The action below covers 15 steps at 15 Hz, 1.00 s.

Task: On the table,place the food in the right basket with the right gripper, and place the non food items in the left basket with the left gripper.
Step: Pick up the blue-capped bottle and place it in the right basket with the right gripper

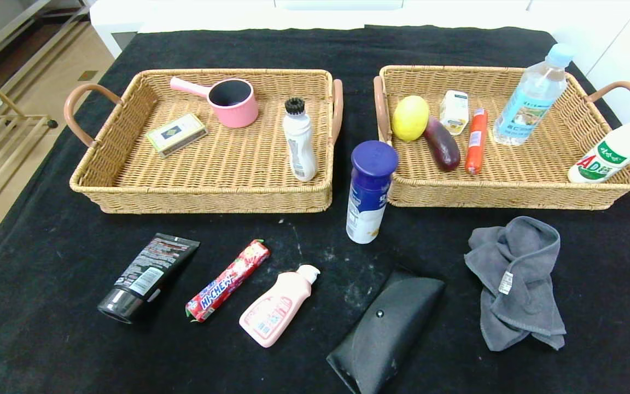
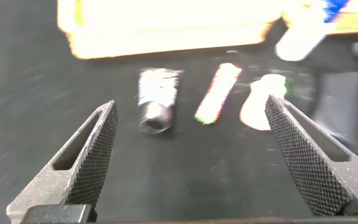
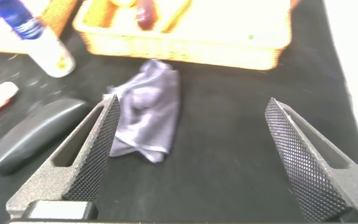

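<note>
On the black table (image 1: pixel 47 339), in front of the left basket (image 1: pixel 205 194) and the right basket (image 1: pixel 512 194), lie a black tube (image 1: pixel 145 276), a red HI-CHEW stick (image 1: pixel 227 280), a pink bottle (image 1: pixel 276 306), a black glasses case (image 1: pixel 383 331) and a grey cloth (image 1: pixel 517 279). A white bottle with a blue cap (image 1: pixel 368 191) stands between the baskets. Neither arm shows in the head view. My left gripper (image 2: pixel 191 102) hangs open and empty short of the tube (image 2: pixel 157 99) and the stick (image 2: pixel 217 92). My right gripper (image 3: pixel 193 101) is open and empty beside the cloth (image 3: pixel 148 115).
The left basket holds a pink cup (image 1: pixel 227 101), a small box (image 1: pixel 176 133) and a white brush-capped bottle (image 1: pixel 299 142). The right basket holds a lemon (image 1: pixel 410 117), an eggplant (image 1: pixel 442 145), a sausage (image 1: pixel 477 141), a water bottle (image 1: pixel 534 96) and a white drink bottle (image 1: pixel 616 149).
</note>
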Available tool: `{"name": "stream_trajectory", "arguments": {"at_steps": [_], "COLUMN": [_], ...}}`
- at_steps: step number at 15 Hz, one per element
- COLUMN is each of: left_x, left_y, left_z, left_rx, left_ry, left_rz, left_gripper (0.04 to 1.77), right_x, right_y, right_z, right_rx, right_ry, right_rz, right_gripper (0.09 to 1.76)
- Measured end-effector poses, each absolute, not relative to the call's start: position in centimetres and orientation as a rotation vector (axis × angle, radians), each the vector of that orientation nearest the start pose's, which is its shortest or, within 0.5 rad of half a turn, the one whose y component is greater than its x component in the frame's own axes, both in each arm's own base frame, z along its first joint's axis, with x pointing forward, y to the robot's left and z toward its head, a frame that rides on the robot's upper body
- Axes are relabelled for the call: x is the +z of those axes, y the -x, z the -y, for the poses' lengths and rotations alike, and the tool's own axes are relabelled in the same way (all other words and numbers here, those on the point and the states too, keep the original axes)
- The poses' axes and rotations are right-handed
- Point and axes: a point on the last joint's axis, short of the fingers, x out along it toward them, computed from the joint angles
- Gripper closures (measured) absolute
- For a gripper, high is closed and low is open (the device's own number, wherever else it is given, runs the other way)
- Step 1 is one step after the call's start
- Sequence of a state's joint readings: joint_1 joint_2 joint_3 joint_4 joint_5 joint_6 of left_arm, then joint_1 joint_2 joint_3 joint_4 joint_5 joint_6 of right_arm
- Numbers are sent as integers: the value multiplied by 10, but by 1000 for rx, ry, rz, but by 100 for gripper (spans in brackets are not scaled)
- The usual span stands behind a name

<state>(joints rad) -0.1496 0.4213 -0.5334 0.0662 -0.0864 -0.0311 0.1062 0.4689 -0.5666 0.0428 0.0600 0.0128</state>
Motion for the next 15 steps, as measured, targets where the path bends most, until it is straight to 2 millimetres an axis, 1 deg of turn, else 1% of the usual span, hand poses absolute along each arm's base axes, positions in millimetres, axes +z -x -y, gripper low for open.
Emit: {"name": "stream_trajectory", "arguments": {"at_steps": [3,6,8,12,15], "left_x": [241,257,267,278,282], "left_y": [-14,-38,-55,-88,-108], "left_z": [5,13,20,32,42], "left_rx": [-326,-387,-441,-501,-537], "left_ry": [11,-11,-33,-104,-156], "left_rz": [-2,-49,-76,-126,-145], "left_gripper": [9,9,9,9,9], "right_x": [249,256,261,272,271], "right_y": [-30,-59,-74,-99,-115], "right_z": [-6,-14,-21,-40,-53], "right_rx": [222,277,331,446,494], "right_ry": [10,15,18,29,68], "right_rz": [52,15,-13,-61,-98], "right_gripper": [14,14,14,14,14]}}
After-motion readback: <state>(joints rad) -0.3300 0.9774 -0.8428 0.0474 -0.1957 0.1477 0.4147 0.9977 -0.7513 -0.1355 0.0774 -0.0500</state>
